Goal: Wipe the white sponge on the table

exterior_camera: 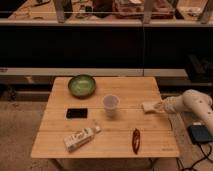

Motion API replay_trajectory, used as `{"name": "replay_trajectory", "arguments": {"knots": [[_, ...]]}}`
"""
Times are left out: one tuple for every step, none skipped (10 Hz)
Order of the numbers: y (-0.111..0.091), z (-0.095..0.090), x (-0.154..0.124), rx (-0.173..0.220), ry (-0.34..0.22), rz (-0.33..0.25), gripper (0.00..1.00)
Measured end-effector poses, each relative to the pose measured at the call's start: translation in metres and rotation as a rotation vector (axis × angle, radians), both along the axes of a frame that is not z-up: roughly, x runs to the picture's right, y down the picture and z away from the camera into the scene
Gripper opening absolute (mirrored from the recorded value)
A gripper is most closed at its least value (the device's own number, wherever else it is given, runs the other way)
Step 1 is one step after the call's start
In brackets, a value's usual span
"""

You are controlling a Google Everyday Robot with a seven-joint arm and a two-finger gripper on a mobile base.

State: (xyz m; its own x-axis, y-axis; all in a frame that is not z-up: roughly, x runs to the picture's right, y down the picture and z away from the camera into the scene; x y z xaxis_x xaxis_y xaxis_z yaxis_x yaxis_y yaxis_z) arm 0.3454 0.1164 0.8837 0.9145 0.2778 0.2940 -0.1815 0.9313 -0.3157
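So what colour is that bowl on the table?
Green bowl, camera view; the gripper is at the table's right edge.

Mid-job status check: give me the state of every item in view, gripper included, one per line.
gripper: at the table's right edge, holding the white sponge.
white sponge: held in the gripper's fingers.
plastic cup: upright, mid-table.
green bowl: upright, near the far left corner.
black phone: lying flat.
white carton: lying on its side, near the front.
red object: lying flat, near the front.
table: level.
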Motion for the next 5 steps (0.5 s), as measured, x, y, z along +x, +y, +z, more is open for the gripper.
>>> {"name": "replay_trajectory", "arguments": {"knots": [[-0.004,0.009,0.009,0.003,0.015,0.017,0.00],[-0.010,0.019,0.015,0.006,0.025,0.033,0.00],[-0.019,0.030,0.015,0.013,0.026,0.042,0.00],[-0.026,0.037,0.010,0.019,0.019,0.038,0.00],[-0.034,0.045,0.000,0.025,0.008,0.024,0.00]]}}
